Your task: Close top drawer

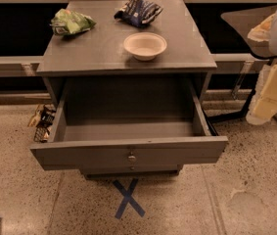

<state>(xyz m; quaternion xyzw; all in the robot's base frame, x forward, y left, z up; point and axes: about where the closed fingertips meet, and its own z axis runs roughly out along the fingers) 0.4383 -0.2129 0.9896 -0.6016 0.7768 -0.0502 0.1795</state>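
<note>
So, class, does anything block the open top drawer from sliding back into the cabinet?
Nothing visible does: the top drawer looks empty inside. The gripper hangs at the right, beside the cabinet.

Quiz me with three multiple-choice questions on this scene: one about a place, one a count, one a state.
1. Where is the pincer? A right of the cabinet; B left of it; C behind it.
2. Things on the cabinet top? A one; B three; C five.
3. The top drawer is: A shut; B pulled open; C removed.
A: it hangs at the right edge. B: green bag, dark blue bag, white bowl. B: its box interior shows.
</note>
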